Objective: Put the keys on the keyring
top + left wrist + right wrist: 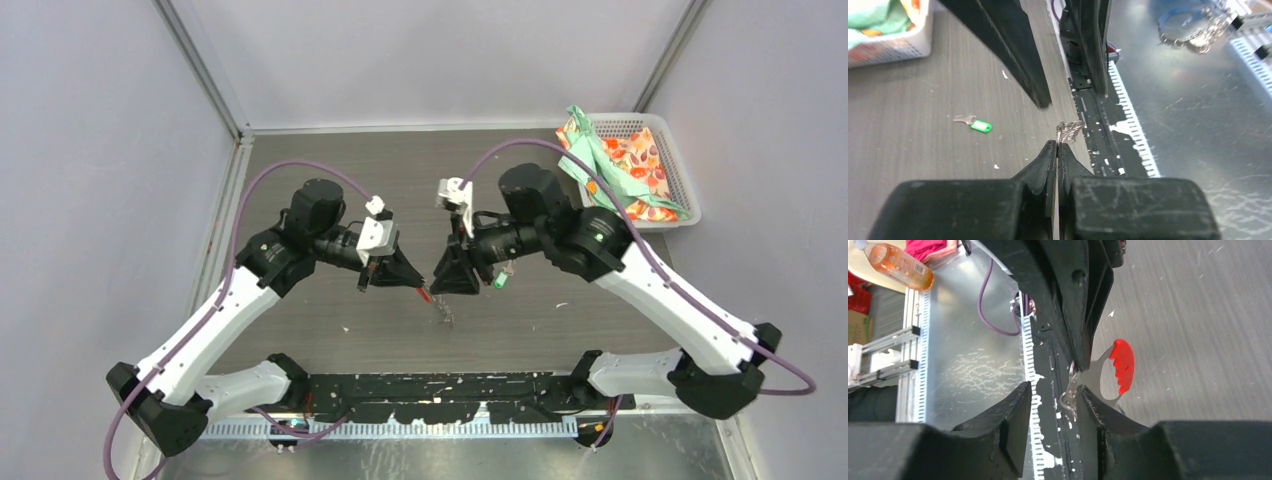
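Note:
The keyring (1122, 365), a grey metal loop with a red plastic tab, hangs above the table between my two grippers. My left gripper (1057, 144) is shut on its chain-like metal part (1070, 131); from the top view the red tab (427, 296) end shows beside the left gripper. My right gripper (1053, 396) stands open, and a small wire loop (1068, 396) of the keyring dangles between its fingers, close to the right finger (1090, 407). One key with a bright-green tag (980, 125) lies flat on the table, under the right gripper (438, 283) in the top view.
A white basket (676, 170) with a folded patterned cloth stands at the back right. A black rail (450, 392) runs along the table's near edge, with a metal sheet beyond it. An orange bottle (898, 265) lies off the table.

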Robot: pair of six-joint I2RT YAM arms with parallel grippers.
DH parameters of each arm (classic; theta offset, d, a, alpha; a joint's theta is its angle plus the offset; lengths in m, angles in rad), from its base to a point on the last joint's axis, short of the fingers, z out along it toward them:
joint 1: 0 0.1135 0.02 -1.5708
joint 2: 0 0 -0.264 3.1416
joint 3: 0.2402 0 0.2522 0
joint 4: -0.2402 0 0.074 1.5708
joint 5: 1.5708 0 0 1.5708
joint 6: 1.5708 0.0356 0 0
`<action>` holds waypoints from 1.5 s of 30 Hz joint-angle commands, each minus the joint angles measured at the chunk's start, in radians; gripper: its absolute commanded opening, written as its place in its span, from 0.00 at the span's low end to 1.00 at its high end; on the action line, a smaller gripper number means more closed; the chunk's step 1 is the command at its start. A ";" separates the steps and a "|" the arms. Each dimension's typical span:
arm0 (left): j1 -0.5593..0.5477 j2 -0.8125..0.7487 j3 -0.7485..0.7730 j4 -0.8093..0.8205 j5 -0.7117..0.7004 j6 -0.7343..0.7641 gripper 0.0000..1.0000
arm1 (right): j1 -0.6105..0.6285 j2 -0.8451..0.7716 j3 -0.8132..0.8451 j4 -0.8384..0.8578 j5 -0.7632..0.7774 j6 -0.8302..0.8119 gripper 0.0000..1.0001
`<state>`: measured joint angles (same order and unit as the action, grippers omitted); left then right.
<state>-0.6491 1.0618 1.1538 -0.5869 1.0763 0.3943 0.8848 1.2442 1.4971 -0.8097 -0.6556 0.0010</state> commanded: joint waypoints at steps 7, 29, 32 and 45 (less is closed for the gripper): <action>-0.008 -0.148 -0.018 0.255 0.181 0.180 0.00 | -0.021 -0.415 -0.248 0.381 0.290 0.121 0.47; -0.083 -0.151 0.099 0.399 0.228 0.151 0.00 | -0.022 -0.457 -0.335 0.564 0.235 0.116 0.47; -0.095 -0.141 0.099 0.497 0.227 0.006 0.00 | -0.022 -0.458 -0.356 0.619 0.156 0.128 0.50; -0.190 -0.108 0.131 0.681 0.125 -0.221 0.00 | -0.023 -0.480 -0.393 0.787 -0.058 0.152 0.56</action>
<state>-0.8227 0.9539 1.2400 -0.0067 1.2495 0.2344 0.8658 0.7902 1.1145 -0.1261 -0.6609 0.1387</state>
